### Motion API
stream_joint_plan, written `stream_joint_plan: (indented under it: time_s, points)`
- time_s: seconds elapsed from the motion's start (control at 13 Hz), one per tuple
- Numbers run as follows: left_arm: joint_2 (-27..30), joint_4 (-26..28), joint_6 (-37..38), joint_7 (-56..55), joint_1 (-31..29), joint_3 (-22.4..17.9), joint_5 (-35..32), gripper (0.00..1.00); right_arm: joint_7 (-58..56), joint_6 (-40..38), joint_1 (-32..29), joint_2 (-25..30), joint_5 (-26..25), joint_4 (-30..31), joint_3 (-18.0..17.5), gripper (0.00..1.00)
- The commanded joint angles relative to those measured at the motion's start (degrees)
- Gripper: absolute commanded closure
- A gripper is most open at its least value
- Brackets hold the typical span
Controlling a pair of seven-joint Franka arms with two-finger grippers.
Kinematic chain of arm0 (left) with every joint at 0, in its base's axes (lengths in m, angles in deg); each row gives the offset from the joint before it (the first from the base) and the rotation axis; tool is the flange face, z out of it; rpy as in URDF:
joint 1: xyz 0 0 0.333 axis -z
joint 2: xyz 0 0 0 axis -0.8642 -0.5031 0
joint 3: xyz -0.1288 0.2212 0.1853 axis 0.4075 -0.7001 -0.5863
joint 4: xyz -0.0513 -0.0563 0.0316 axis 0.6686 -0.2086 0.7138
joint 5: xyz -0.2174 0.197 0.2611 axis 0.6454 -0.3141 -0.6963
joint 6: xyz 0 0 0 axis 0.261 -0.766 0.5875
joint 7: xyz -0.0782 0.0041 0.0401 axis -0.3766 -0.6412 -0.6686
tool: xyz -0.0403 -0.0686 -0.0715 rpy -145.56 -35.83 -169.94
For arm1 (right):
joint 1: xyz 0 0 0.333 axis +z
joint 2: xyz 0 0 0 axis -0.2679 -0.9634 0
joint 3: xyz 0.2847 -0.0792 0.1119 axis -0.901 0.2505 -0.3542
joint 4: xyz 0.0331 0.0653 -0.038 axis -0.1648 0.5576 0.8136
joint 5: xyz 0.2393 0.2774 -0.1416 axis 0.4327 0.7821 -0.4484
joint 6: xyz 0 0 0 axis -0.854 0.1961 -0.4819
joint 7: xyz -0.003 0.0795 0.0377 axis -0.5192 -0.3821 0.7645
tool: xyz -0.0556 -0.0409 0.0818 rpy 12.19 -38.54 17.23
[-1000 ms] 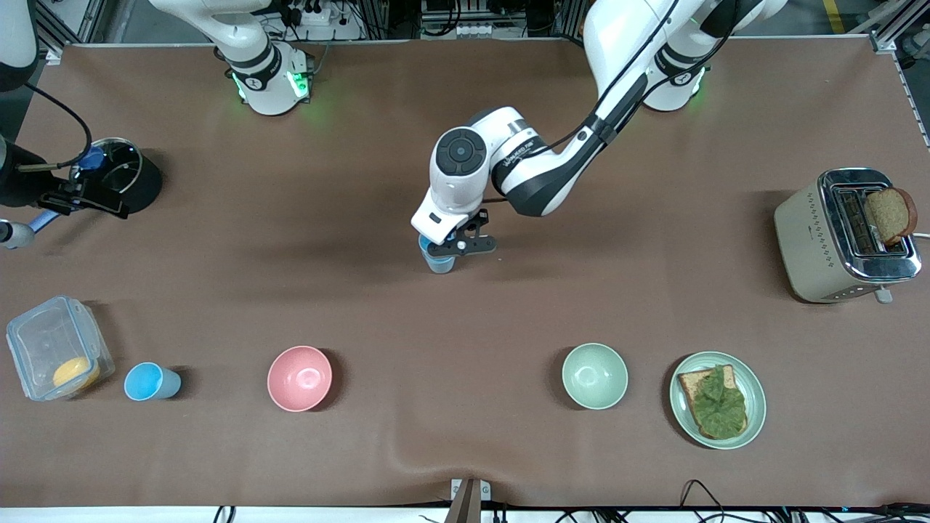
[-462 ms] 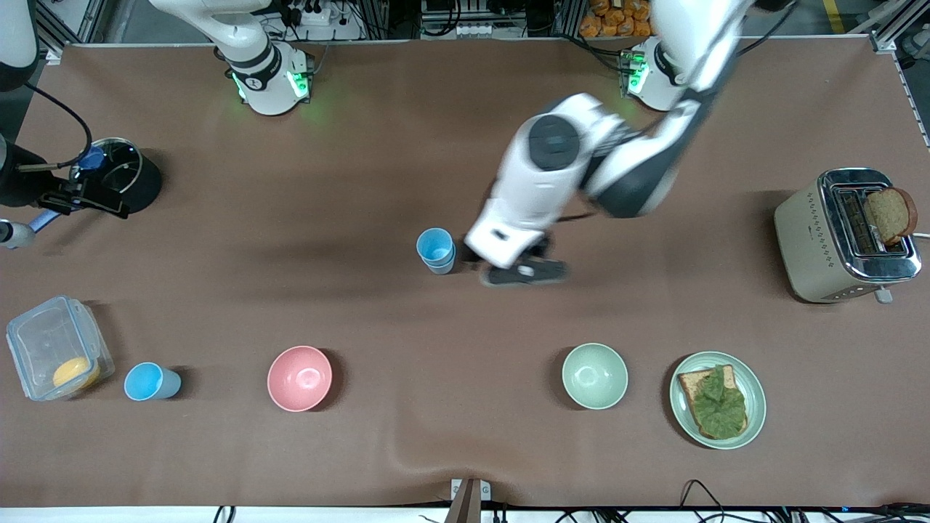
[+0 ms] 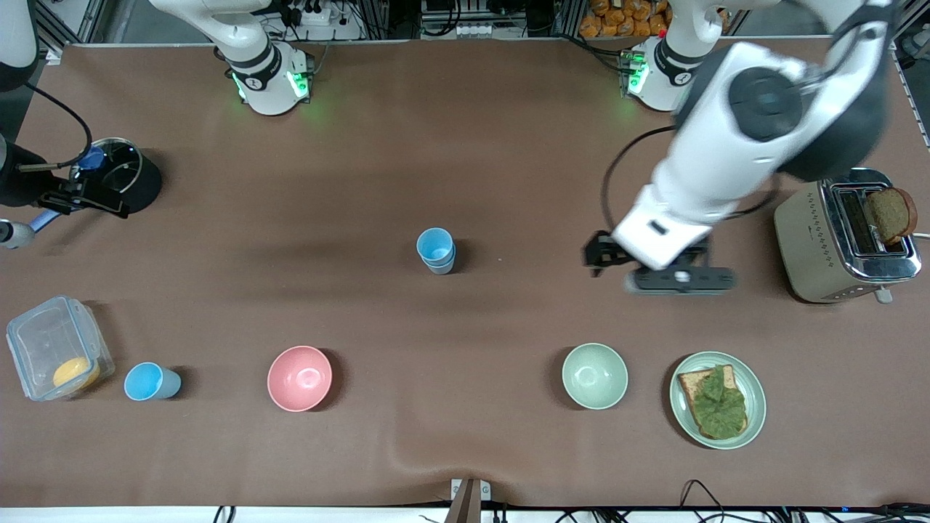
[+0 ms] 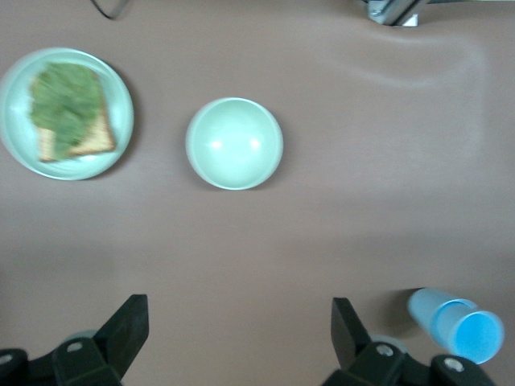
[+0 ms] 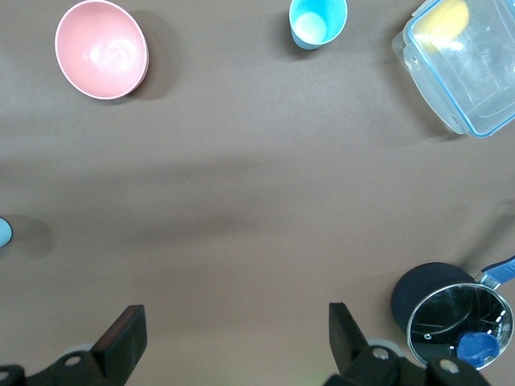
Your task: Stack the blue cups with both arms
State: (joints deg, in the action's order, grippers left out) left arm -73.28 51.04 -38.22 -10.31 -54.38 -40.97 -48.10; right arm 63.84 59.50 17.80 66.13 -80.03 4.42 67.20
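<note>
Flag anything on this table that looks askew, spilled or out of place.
Little stands out. The toast in the toaster leans out of its slot, tilted. One blue cup stands apart from the stacked cups, beside the container. Nothing looks spilled or damaged.

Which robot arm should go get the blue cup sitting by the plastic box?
Probably the right arm. The lone blue cup stands at its end of the table, and the right gripper is open with that cup in its view. The left gripper is over the table near the toaster.
</note>
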Motion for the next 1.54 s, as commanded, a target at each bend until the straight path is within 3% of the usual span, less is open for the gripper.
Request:
stream_joint_plan:
  time_s: [0.0,0.23,0.46,0.69,0.85,1.46]
  points:
    - [4.7,1.7,3.6,6.1,-5.5,0.5,1.4,0.00,1.0,-0.5,-0.2,0.3,-1.0,-0.1,-0.2,0.00]
    - [6.9,1.8,7.8,15.2,-8.9,-0.9,1.4,0.00,1.1,-0.5,-0.2,0.3,-1.0,-0.1,-0.2,0.00]
    - [10.6,3.0,10.8,22.7,-7.2,-8.0,1.4,0.00,1.1,-1.0,-0.2,0.3,-1.0,-0.1,-0.3,0.00]
    - [17.4,10.9,10.2,24.0,-6.1,-12.1,4.4,0.00,1.1,-1.0,-0.2,0.3,-1.0,-0.1,-0.2,0.00]
    - [19.1,13.1,9.8,24.0,-3.8,-15.9,5.3,0.00,1.1,-1.0,-0.2,0.2,-1.0,-0.1,-0.3,0.00]
    - [18.4,11.0,11.5,17.2,-6.7,-15.5,7.7,0.00,1.1,-1.0,-0.1,0.3,-1.0,-0.1,-0.2,0.00]
